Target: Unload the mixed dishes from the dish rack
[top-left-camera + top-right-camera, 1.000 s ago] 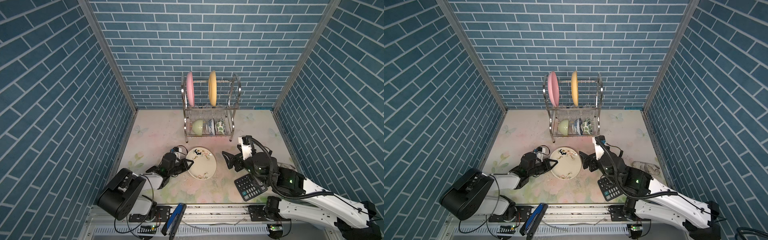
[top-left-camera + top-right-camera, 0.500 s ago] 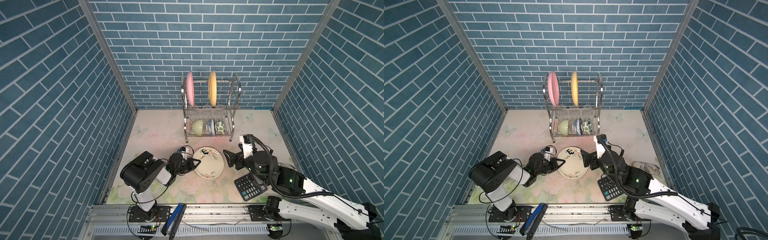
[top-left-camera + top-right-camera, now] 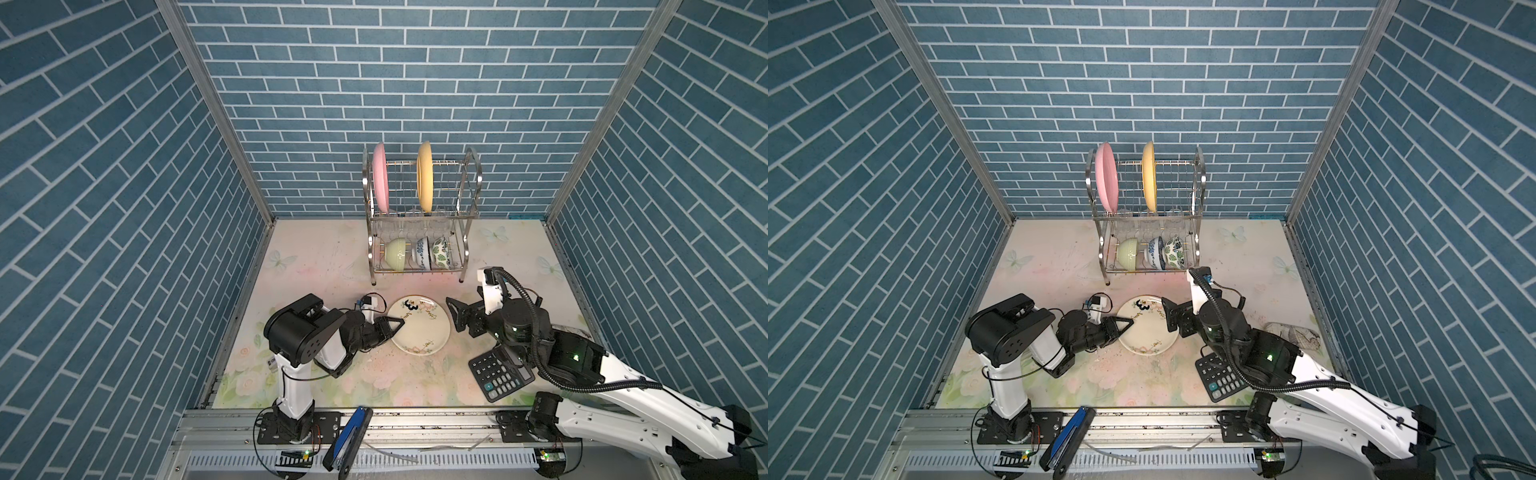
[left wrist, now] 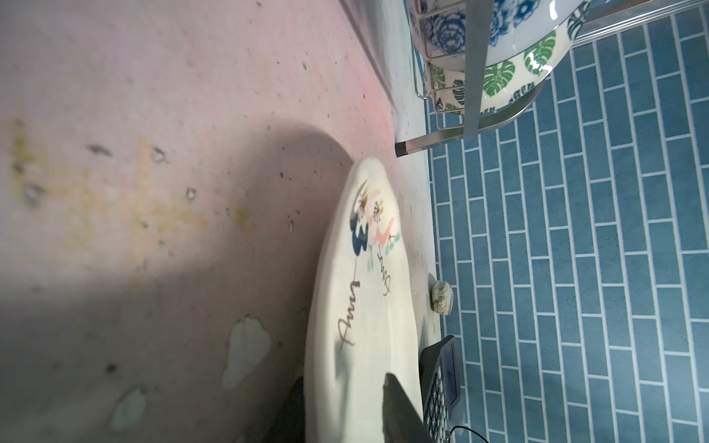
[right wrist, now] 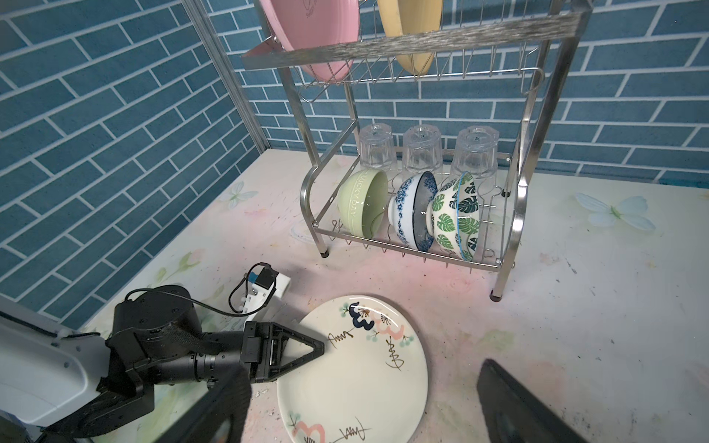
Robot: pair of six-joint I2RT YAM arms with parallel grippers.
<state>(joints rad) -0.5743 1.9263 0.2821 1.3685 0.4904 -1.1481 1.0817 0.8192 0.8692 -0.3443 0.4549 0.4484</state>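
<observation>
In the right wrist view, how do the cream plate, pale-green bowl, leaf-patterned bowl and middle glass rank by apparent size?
1. cream plate (also nearest the camera)
2. leaf-patterned bowl and pale-green bowl, too alike to rank
3. middle glass

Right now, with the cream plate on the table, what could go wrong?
The left gripper straddles the cream plate at its rim; pulling back too early could drag or tip it.
The open right gripper hovers at the plate's other side, so the arms could collide.
The calculator lies under the right arm; a low sweep might shove it.
</observation>
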